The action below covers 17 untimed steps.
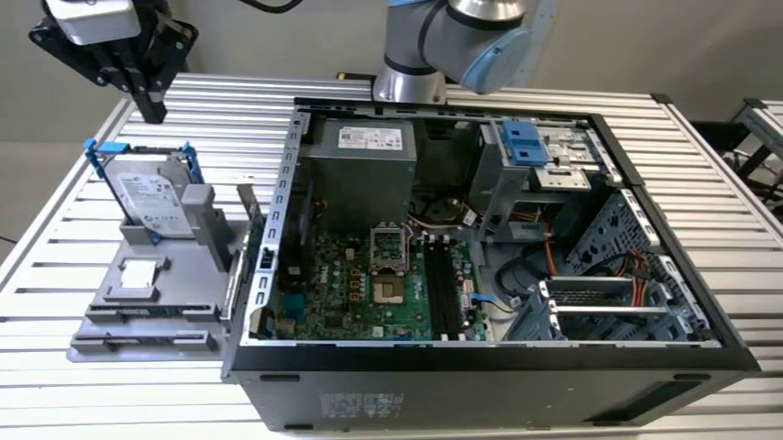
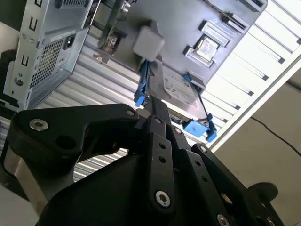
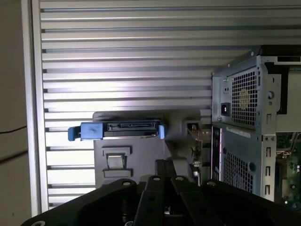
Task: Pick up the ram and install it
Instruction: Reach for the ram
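Claw: black two-finger metal claw [image 2: 149, 101] sits closest to the lens in both wrist views; its fingers are drawn together into one narrow tip, with nothing gripped between them; in the exterior view it hangs high above the far corner of the table at the exterior view's left, well apart from the ram.
Ram: thin, narrow circuit-board ram [image 1: 248, 213] sits in a long, narrow recess at the holder's front end in the exterior view; it is outside the case, not yet in a slot; its colour and chips cannot be made out.
Holder: flat grey plastic holder tray [image 1: 110, 341] lies on the table at the exterior view's left of the case; whether it touches the case, I cannot tell.
Hard drive: silver hard drive in a blue plastic frame [image 1: 153, 197] stands upright in the holder, on the side away from the case; in the second wrist view it shows just past the claw's tip.
Processor: small square silver chip [image 1: 138, 273] lies flat in a recess of the holder.
Case: open black-and-grey metal computer case [image 1: 490, 371] lies on its side in the middle of the table; green motherboard [image 1: 348, 289] covers its floor; long black slots [image 1: 443, 289] run side by side on the board — well apart from the ram.
Table: silver slatted metal table [image 1: 37, 275] carries holder and case.
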{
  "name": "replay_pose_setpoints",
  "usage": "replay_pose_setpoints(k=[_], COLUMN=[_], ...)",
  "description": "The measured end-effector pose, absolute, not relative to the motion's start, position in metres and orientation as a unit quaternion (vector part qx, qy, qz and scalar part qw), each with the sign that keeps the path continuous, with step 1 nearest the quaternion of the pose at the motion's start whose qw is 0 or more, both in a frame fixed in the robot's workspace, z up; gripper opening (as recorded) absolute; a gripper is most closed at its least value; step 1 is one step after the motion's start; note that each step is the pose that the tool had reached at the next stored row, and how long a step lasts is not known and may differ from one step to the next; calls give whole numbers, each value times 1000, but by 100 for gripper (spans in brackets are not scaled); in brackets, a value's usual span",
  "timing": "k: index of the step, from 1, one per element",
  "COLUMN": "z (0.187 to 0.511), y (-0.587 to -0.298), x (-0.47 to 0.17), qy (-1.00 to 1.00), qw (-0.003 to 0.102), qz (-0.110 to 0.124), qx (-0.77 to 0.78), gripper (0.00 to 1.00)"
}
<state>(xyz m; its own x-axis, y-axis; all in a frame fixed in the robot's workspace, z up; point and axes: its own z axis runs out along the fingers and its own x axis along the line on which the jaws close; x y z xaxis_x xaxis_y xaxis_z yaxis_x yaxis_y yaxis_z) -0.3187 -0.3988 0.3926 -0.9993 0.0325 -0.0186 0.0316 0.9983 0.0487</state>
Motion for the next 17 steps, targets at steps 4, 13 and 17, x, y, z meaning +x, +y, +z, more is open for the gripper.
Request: replay_pose_setpoints(k=[4,13,17], z=[393,393,392], y=[-399,-401,-414], x=[-332,-342,-342], qy=[1000,1000,1000], qw=[10,10,10], qz=[24,24,24], qx=[15,15,15], gripper=[0,0,0])
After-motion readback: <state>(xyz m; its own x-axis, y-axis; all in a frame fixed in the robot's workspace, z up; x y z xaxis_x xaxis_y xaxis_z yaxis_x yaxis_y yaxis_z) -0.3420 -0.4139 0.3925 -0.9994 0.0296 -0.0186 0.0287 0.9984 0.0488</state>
